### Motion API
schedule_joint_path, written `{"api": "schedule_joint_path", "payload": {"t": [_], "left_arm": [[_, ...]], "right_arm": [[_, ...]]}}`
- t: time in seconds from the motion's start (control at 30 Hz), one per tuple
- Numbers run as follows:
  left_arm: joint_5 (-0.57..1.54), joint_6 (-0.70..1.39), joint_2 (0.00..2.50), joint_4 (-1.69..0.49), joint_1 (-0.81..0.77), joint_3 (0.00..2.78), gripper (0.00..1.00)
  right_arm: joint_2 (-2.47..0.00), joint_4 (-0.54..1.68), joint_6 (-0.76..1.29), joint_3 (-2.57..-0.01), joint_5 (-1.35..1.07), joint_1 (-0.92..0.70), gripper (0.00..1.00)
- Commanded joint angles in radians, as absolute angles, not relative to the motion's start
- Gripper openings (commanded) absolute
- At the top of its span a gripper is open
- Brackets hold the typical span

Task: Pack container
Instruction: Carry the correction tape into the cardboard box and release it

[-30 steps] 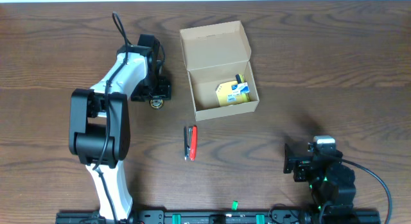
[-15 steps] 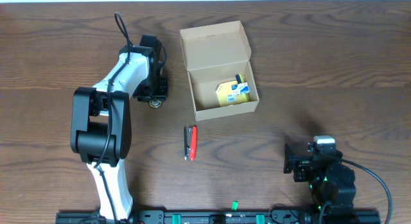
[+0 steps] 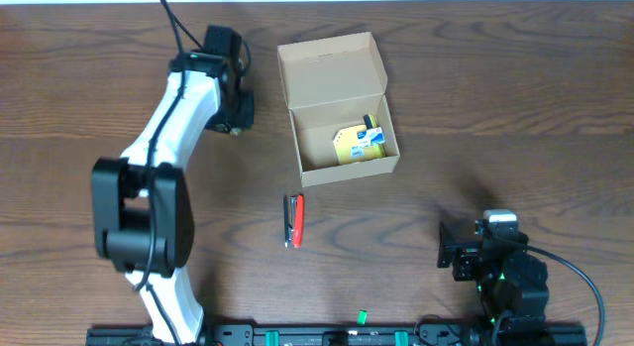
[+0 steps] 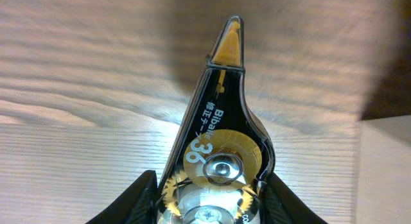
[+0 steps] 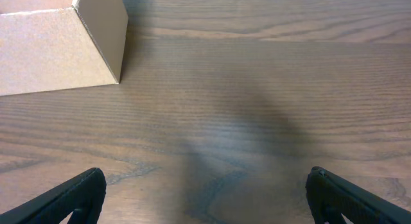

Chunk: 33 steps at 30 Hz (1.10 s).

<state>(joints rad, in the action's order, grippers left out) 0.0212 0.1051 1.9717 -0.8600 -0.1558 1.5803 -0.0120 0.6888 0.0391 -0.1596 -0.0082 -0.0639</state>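
Observation:
The container (image 3: 337, 106) is a tan cardboard box, open, with its flap lid standing back; a yellow pad and a small item (image 3: 359, 144) lie inside. My left gripper (image 3: 229, 113) hangs to the left of the box, shut on a black and yellow correction tape dispenser (image 4: 221, 140). In the left wrist view the dispenser's pointed tip faces away from the gripper (image 4: 212, 201), over the wood. My right gripper (image 3: 459, 249) rests near the front right, open and holding nothing. In the right wrist view its fingers (image 5: 70, 198) stand wide apart over bare wood.
Red and black pens lie side by side on the table in front of the box. The box's corner (image 5: 58, 51) shows at the top left of the right wrist view. A green clip (image 3: 362, 314) sits at the front edge.
My left gripper closed on the correction tape dispenser and rose off the table with it, shifting toward the far edge. The right arm stayed still.

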Motion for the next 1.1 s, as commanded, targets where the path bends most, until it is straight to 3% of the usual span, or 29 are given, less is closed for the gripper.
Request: {"api": "schedule_joint_path", "payload": {"t": [0.0, 0.43, 1.07], "left_arm": [[-0.010, 0.113, 1.891, -0.853, -0.149, 1.608, 0.28], [0.019, 0.113, 1.808, -0.836, -0.300, 1.661, 0.26], [0.230, 0.113, 1.986, -0.872, -0.502, 1.752, 0.26]], "right_arm": [[-0.006, 0.700, 0.021, -0.157, -0.012, -0.059, 0.99], [-0.006, 0.700, 0.021, -0.157, -0.012, -0.059, 0.99], [-0.006, 0.700, 0.021, -0.157, -0.012, -0.059, 0.99]]}}
